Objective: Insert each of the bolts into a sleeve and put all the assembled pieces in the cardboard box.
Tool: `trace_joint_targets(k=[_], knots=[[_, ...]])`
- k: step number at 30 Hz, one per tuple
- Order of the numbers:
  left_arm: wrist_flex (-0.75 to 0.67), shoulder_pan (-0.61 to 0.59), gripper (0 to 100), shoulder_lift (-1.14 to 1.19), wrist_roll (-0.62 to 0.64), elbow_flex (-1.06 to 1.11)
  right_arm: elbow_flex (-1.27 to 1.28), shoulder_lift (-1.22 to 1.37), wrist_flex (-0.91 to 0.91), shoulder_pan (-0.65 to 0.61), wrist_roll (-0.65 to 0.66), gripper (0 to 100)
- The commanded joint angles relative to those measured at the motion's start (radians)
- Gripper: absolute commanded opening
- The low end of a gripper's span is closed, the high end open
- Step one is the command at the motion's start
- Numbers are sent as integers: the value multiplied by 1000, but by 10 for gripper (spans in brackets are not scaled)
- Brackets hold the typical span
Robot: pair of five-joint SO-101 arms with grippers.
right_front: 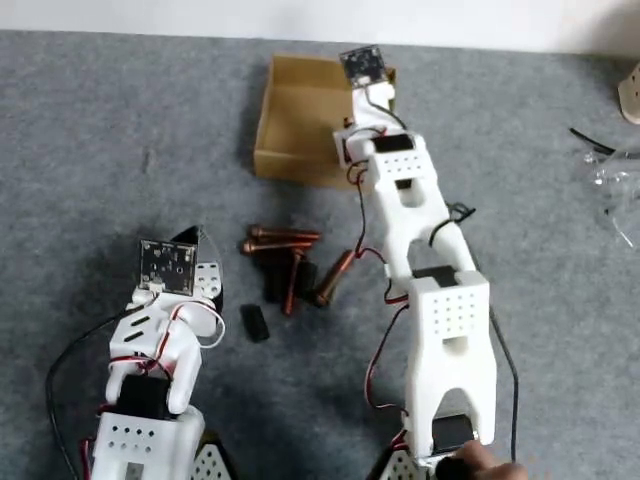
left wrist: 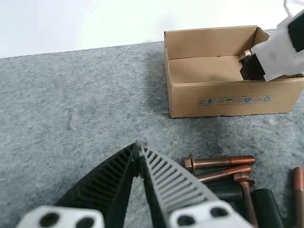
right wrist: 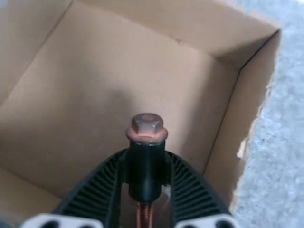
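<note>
My right gripper (right wrist: 146,159) is shut on an assembled piece, a copper bolt (right wrist: 147,128) seated in a black sleeve (right wrist: 144,173). It hangs over the floor of the cardboard box (right wrist: 85,90). In the left wrist view this piece (left wrist: 247,64) sits just above the box's (left wrist: 213,97) right end. My left gripper (left wrist: 139,147) is shut on nothing and hovers over the carpet, left of the loose bolts (left wrist: 219,162). In the high view several bolts (right_front: 285,236) and black sleeves (right_front: 255,322) lie between the arms, below the box (right_front: 290,120).
Grey carpet (right_front: 120,150) covers the table, with open room left of the box. Clear plastic bits and a black wire (right_front: 605,160) lie at the far right. A hand (right_front: 480,462) shows at the right arm's base.
</note>
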Motion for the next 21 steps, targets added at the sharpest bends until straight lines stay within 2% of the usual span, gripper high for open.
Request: trace_joint_targets(k=[1,6,17,21], knots=[[-21,-2,8,-4,-8,-8,-73,-22,2,33,11,34],[-21,-2,8,-5,-8,-8,-67,-21,4,61,11,195],[-21,-2,8,-4,-8,-8,-142,-65,157,64,8,203],[-21,-2,8,-4,-8,-8,-242,-117,275,68,-94,203]])
